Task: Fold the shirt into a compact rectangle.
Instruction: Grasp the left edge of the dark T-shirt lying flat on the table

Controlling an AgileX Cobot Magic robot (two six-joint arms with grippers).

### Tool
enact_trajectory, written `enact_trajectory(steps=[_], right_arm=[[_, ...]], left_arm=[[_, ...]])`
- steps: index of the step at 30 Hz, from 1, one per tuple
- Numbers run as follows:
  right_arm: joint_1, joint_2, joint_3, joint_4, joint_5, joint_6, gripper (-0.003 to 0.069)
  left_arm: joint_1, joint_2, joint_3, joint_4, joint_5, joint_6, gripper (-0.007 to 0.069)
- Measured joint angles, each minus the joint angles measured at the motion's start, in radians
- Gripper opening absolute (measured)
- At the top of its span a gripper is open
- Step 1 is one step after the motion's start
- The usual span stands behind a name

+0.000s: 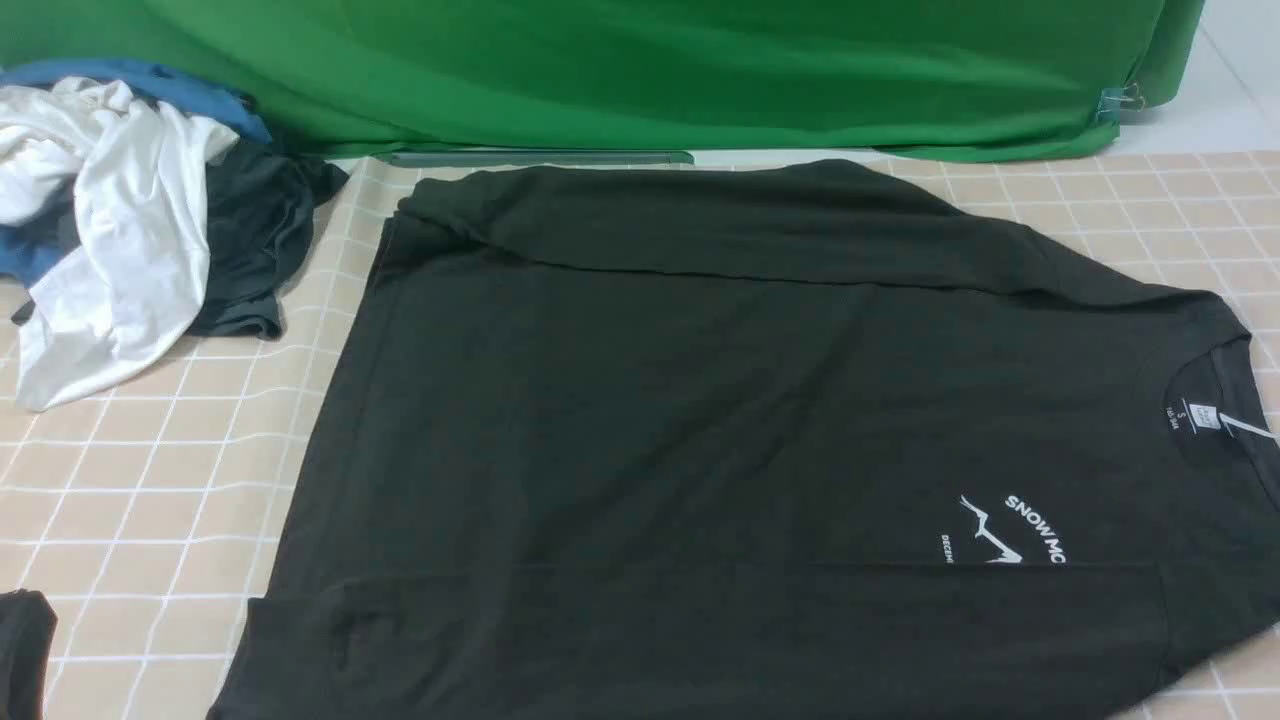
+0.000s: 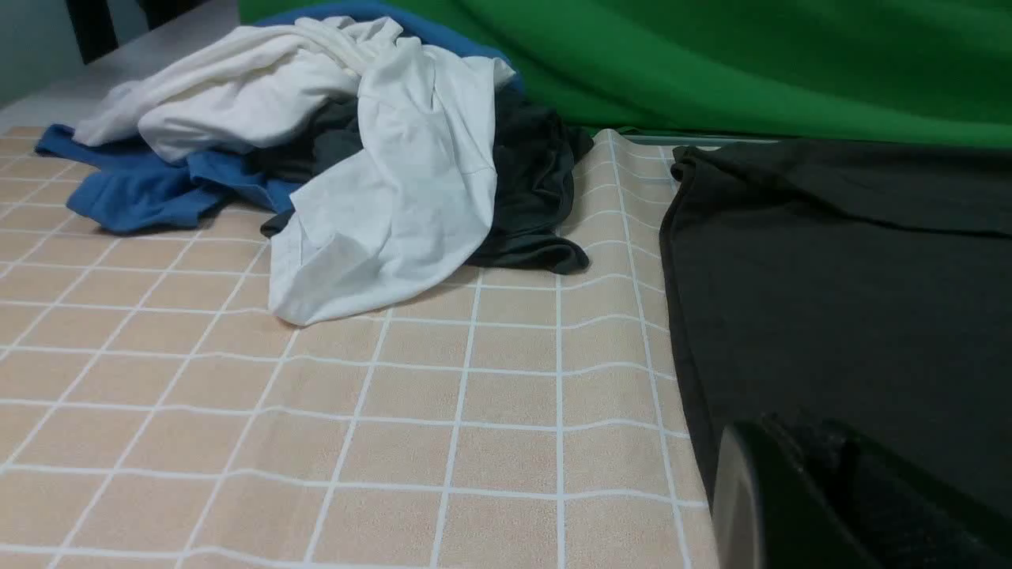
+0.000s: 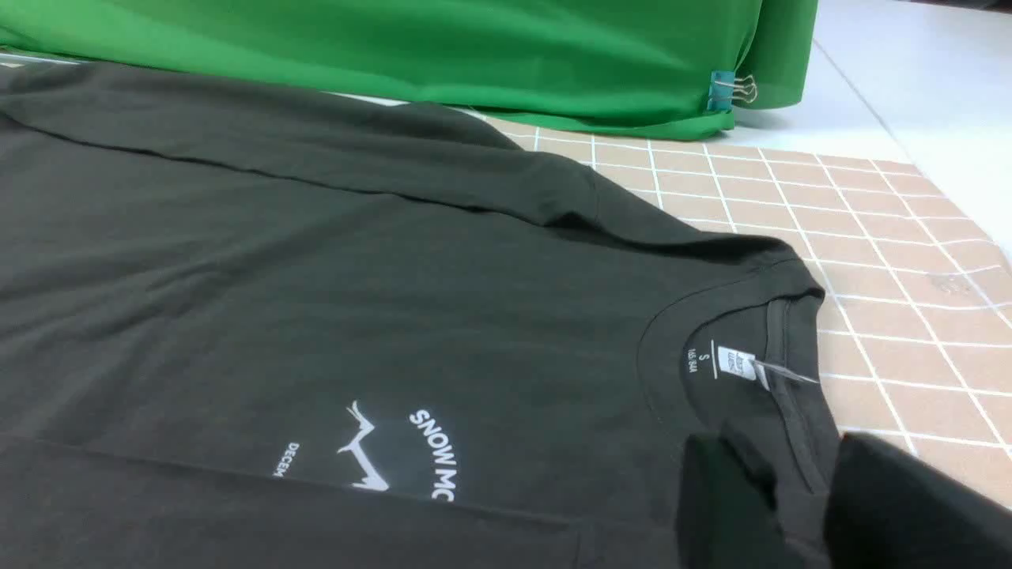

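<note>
The black shirt (image 1: 700, 420) lies spread flat on the tiled table cover, collar and white neck label (image 1: 1205, 418) to the right. Its far long side is folded in over the body, and the near side is folded in too, covering the lower part of the white "SNOW MO" print (image 1: 1010, 530). Neither gripper shows clearly in the front view. In the left wrist view my left gripper (image 2: 798, 458) is shut with nothing in it, raised near the shirt's hem edge (image 2: 676, 316). My right gripper (image 3: 791, 482) is open, its fingers in the air well above the table.
A pile of white (image 1: 110, 230), blue and dark grey clothes (image 1: 250, 240) sits at the back left, close to the shirt's far hem corner. A green cloth backdrop (image 1: 650, 70) runs along the table's far edge. A dark shape (image 1: 22, 650) shows at the front left edge.
</note>
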Motion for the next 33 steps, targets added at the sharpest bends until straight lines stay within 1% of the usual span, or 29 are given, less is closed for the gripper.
enact_trajectory(steps=[33], right_arm=[[0.0,0.0,0.0,0.0,-0.003,0.0,0.0243]], left_arm=[[0.0,0.0,0.0,0.0,-0.016,0.0,0.0024]])
